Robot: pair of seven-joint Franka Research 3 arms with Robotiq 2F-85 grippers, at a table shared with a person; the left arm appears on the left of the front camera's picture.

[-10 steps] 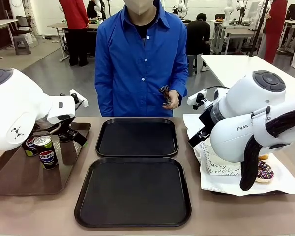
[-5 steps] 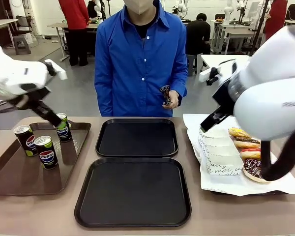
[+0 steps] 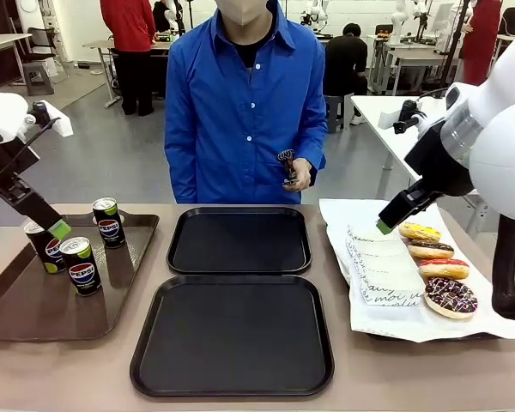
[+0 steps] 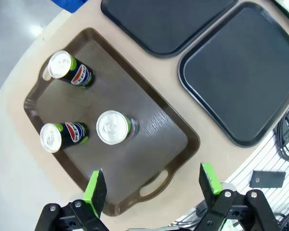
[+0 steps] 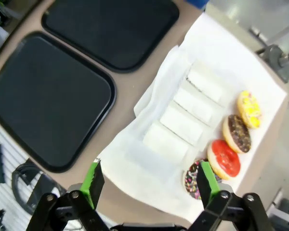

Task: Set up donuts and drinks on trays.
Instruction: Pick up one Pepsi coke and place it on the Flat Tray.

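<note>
Front view: three Pepsi cans (image 3: 84, 266) on brown tray (image 3: 34, 319), table's left edge; four donuts (image 3: 449, 297) beside paper sleeves (image 3: 382, 266) on white sheet (image 3: 489, 324), right edge; black trays (image 3: 233, 335) between. Left gripper (image 4: 151, 182), right gripper (image 5: 148, 177): jaws apart, aloft.

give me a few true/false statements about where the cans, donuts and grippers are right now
1. The near black tray and the far black tray hold nothing. True.
2. Three cans stand on the brown tray. True.
3. The left gripper is shut on a can. False: it is open and holds nothing, above the brown tray.
4. The donuts lie on a black tray. False: all four lie on the white paper sheet.
5. The right gripper is open. True.
</note>
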